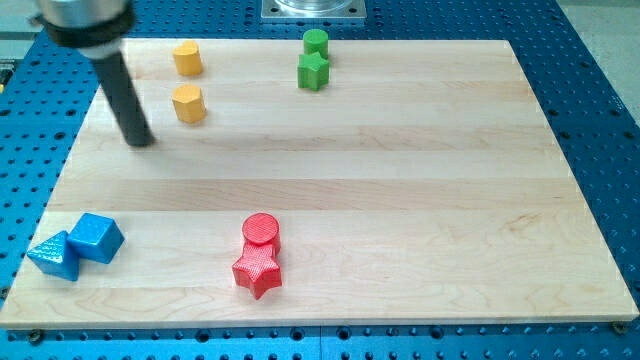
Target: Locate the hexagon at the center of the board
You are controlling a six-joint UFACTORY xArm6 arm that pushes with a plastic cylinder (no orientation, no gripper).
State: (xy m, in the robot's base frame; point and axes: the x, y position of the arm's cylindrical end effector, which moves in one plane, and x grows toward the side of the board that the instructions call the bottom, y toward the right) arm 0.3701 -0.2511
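Observation:
Two yellow blocks sit at the view's upper left: a yellow hexagon (189, 103) and, above it, a yellow heart-shaped block (187, 59). My tip (142, 141) rests on the board just left of and slightly below the yellow hexagon, apart from it. A green cylinder (316, 42) touches a green star (313, 71) at the top middle. A red cylinder (261, 230) touches a red star (257, 269) at the bottom middle. A blue cube (96, 237) and a blue triangular block (54, 255) sit at the bottom left.
The wooden board (420, 180) lies on a blue perforated table (600, 90). A metal base plate (313, 9) shows at the view's top edge.

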